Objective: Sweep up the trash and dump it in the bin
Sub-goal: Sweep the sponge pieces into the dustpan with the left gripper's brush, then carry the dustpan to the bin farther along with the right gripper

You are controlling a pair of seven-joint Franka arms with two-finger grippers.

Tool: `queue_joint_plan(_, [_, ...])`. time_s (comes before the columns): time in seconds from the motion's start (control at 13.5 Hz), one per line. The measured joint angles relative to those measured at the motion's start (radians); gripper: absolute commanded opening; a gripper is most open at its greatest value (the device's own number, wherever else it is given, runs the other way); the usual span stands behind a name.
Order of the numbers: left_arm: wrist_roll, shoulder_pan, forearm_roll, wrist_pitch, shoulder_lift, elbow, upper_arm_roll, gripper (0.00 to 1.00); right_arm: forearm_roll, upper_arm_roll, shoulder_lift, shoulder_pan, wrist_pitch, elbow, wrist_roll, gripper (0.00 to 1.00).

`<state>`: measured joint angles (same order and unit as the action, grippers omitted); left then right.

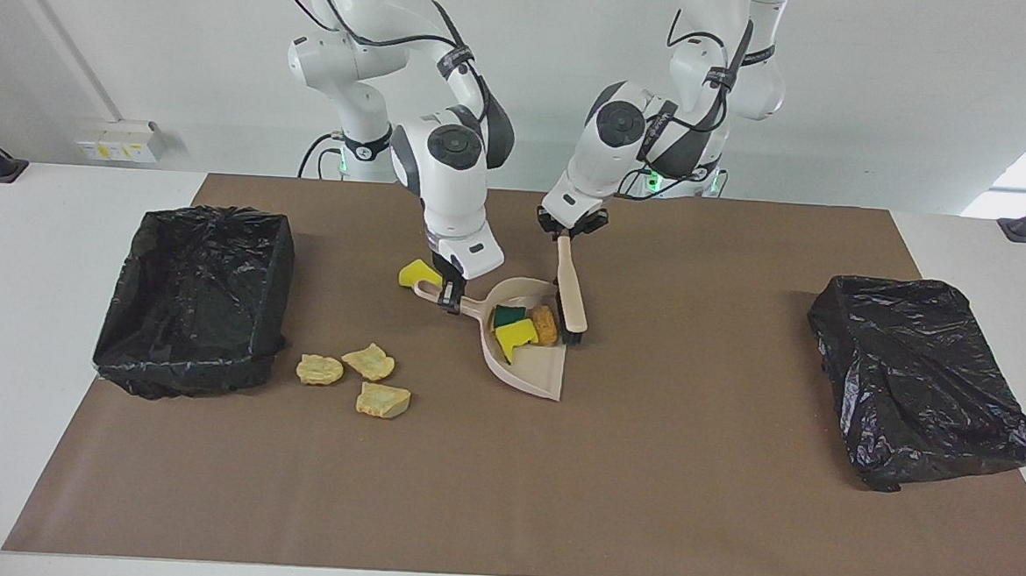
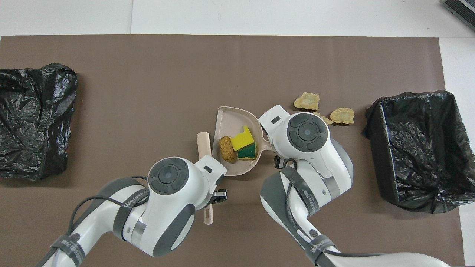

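A: Grippers?

B: Right gripper [image 1: 449, 300] is clamped on the handle of the beige dustpan [image 1: 533, 375], above the mat near the table's middle. Left gripper [image 1: 570, 230] is closed around the top of the beige brush [image 1: 571, 293] handle; the brush hangs tilted, bristles at the dustpan's edge on the left arm's side.

A: Where's the trash?

B: Three bits are in the dustpan: a yellow sponge wedge [image 1: 517, 336], a dark green piece [image 1: 507, 315] just beside it and nearer the robots, and an orange-brown nugget [image 1: 546, 325] on the brush side. The overhead view confirms all three sit inside the pan walls.

A: The rest?

B: One yellow sponge wedge [image 1: 418, 273] lies on the brown mat [image 1: 502, 498] just beside the dustpan handle, close to the right gripper. Three pale tan lumps lie farther from the robots, between the dustpan and the open bin: lump one [image 1: 319, 369], lump two [image 1: 369, 361], lump three [image 1: 382, 400]. Close together, not stacked.

A: Bins?

B: Open bin lined with a black bag [image 1: 196, 298] is at the right arm's end of the table. A second black-bagged box [image 1: 921, 380] is at the left arm's end; its opening isn't visible.
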<state>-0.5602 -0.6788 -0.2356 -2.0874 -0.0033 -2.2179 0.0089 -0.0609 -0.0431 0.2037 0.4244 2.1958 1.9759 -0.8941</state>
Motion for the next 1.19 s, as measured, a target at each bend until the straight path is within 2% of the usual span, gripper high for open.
queue_joint_plan(0.3, [0.085, 0.129, 0.068, 0.107, -0.004, 0.084, 0.009, 0.00, 0.055, 0.000, 0.002, -0.005, 0.013, 0.001, -0.030, 0.00])
queue_joint_plan(0.59, [0.159, 0.235, 0.113, 0.191, -0.055, 0.134, 0.010, 0.00, 0.144, 0.002, -0.018, -0.052, 0.011, -0.020, -0.225, 0.00])
queue_joint_plan(0.89, [0.231, 0.349, 0.161, 0.255, -0.093, 0.153, 0.013, 0.00, 0.160, 0.003, -0.060, -0.135, -0.147, -0.112, -0.382, 0.00])
queue_joint_plan(1.19, [0.284, 0.413, 0.169, 0.262, -0.093, 0.164, 0.012, 0.00, 0.160, 0.006, -0.066, -0.278, -0.293, -0.213, -0.534, 0.00])
